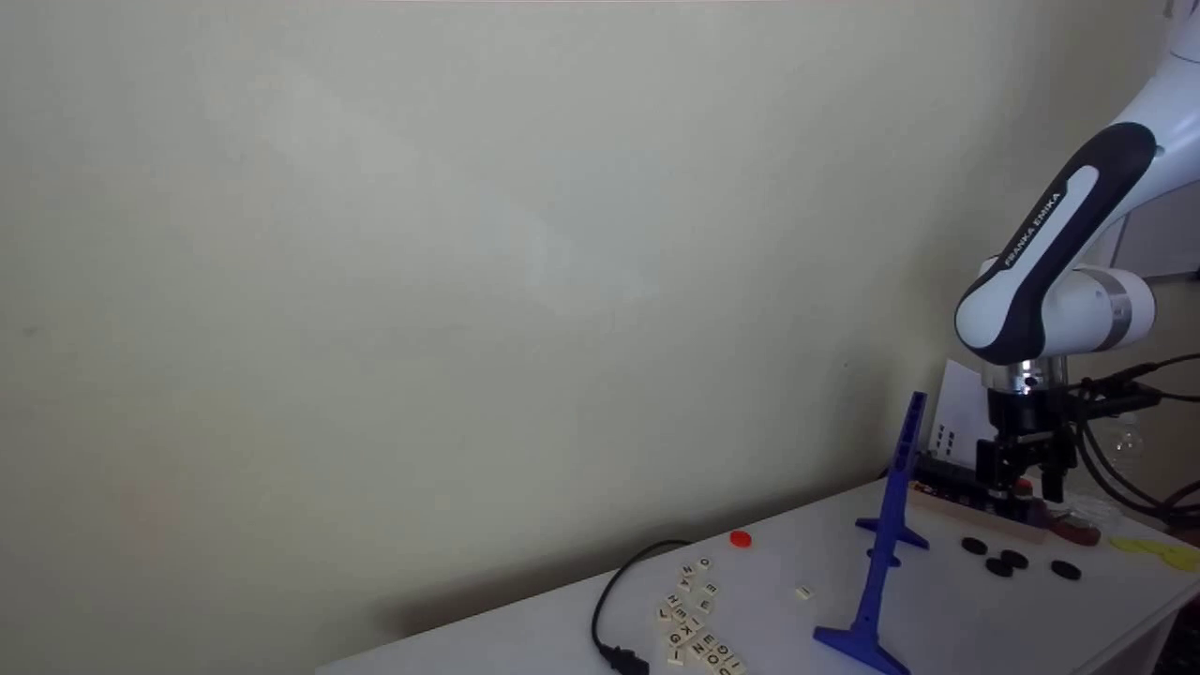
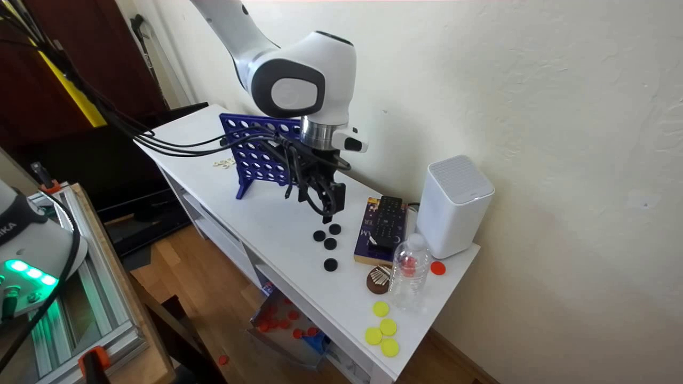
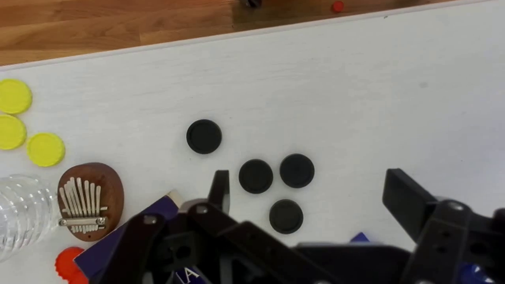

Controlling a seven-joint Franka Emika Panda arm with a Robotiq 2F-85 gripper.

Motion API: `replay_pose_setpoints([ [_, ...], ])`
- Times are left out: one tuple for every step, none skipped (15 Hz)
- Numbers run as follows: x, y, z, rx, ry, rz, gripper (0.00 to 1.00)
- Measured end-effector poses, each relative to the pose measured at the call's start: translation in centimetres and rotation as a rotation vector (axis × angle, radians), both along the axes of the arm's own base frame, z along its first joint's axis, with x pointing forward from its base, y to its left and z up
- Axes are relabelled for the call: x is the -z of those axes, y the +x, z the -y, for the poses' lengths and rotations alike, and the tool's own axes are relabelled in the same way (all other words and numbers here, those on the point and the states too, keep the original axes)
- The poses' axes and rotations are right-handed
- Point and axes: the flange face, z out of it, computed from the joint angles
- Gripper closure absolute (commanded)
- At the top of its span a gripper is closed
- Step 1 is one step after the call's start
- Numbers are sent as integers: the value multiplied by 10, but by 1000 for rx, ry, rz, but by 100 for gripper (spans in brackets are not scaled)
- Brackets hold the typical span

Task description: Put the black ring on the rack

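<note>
The rack (image 1: 891,520) is a blue upright frame on flat feet. It looks slim edge-on in an exterior view, and in another its panel with round holes (image 2: 251,118) is partly hidden by the arm. A blue corner (image 3: 360,238), apparently a rack foot, shows in the wrist view. Several black rings, solid-looking round discs, lie flat on the white table, one of them apart (image 3: 204,136) and the rest in a cluster (image 3: 286,216). My gripper (image 3: 309,181) is open and empty above the table. In the wrist view the clustered discs appear between its fingers; it also shows in both exterior views (image 1: 1024,478) (image 2: 325,205).
A dark book (image 2: 364,245) bears a black remote (image 2: 389,216). Beside it are a brown thumb piano (image 3: 112,197), a clear bottle (image 2: 410,277) and a white box (image 2: 453,208). Yellow discs (image 2: 388,326) lie at the table's end. Letter tiles (image 1: 694,623) lie beyond the rack.
</note>
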Motion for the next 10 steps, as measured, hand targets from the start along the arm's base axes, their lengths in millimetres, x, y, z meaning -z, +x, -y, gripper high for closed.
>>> replay_pose_setpoints([
  [-1,2,1,-2,-6,17,0],
  [-1,5,1,-9,-13,39,0],
  [0,7,1,-19,-19,62,0],
  [3,9,2,-31,-23,82,0],
  [6,10,2,-46,-23,97,0],
  [10,10,1,-64,-20,107,0],
  [15,10,1,-79,-14,110,0],
  [20,9,0,-93,-9,112,0],
  [25,8,0,-107,-2,112,0],
  [30,8,0,-119,5,110,0],
])
